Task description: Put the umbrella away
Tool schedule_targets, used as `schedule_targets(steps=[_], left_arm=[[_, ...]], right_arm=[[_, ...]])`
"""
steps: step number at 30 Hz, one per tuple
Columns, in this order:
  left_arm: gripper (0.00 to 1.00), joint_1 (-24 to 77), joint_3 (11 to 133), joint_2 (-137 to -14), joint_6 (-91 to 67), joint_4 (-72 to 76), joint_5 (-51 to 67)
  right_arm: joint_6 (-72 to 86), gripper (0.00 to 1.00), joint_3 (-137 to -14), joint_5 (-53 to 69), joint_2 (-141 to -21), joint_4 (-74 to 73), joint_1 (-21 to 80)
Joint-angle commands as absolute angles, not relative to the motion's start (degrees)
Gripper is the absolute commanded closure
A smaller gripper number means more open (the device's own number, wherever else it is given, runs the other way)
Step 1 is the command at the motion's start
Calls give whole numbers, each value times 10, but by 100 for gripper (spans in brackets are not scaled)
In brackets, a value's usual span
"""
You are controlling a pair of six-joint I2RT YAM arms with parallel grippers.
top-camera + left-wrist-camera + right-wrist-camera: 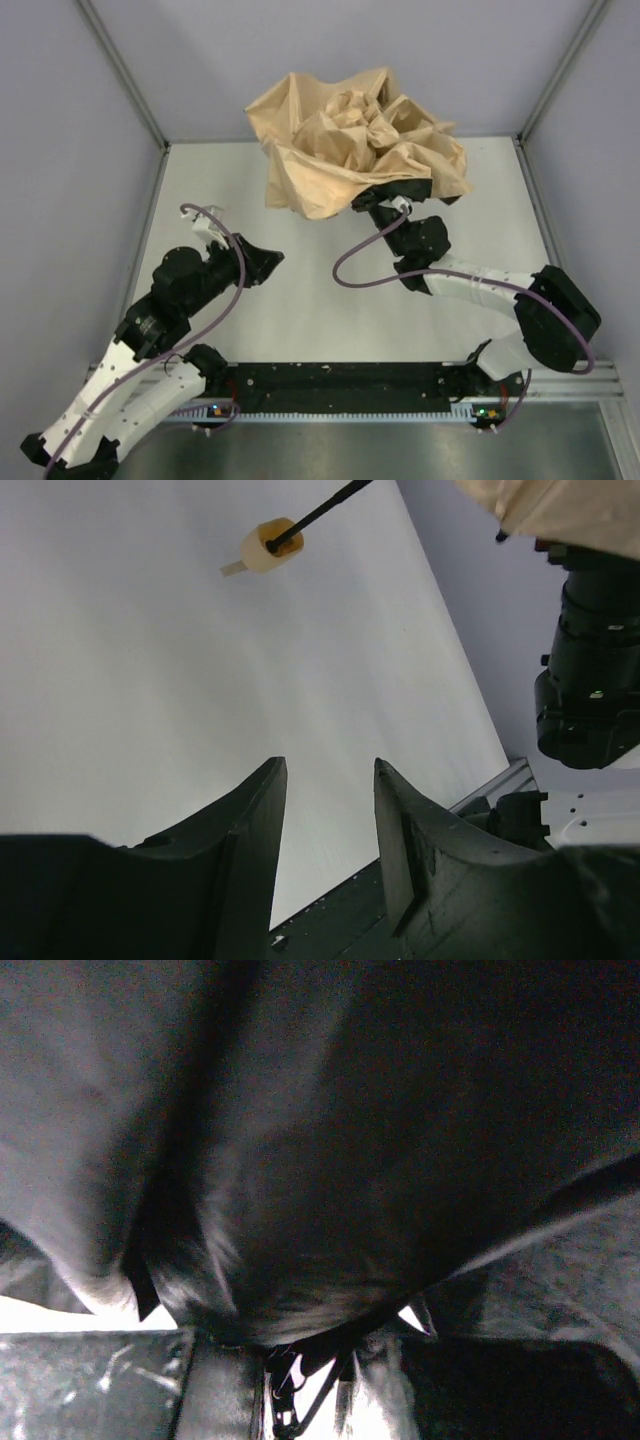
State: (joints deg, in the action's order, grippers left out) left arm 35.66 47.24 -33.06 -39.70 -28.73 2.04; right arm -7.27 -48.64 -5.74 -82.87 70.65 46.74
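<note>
The white table [300, 330] fills the floor of the cell, grey walls [60, 150] on the left, right and far sides. The umbrella [350, 140] sits at the far middle, slightly right of centre, its tan canopy a big crumpled, half-collapsed mass raised above the table's far edge. The right arm [480, 285] reaches from the near right corner toward the far middle, and the left arm [170, 300] reaches in from the near left corner, its gripper just short of the canopy. A purple cable [350, 265] loops from the right arm's wrist. The right gripper [392, 203] is at the near underside of the canopy, its jaws narrow and closed on the umbrella; its wrist view is filled by dark fabric with thin ribs between the fingers [100, 1380]. The left gripper [330, 765] stands partly apart with nothing between its jaws. In the left wrist view, the small tan handle [268, 546] shows over the table on the end of the thin black shaft [325, 507]; I cannot tell whether it touches the surface.
</note>
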Motion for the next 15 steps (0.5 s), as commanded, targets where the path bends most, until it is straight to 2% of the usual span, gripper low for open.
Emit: schedule_targets(steps=[1,5,9,13,15], left_arm=[[53,356,476,-303,-374,-303,28],[47,357,454,-254,-359,-301,37],[43,356,482,-234,-365,-296,54],[40,356,565,-268,-408,-333,48],[34,356,622,-295,-425,-355,29]], right_arm=[[-25,100,-394,-44,-868,836,471],[-8,100,-321,-58,-953,922,474],[-4,100,-304,-74,-928,909,475],[24,100,-382,-51,-768,604,474],[60,100,-427,-32,-718,488,465]])
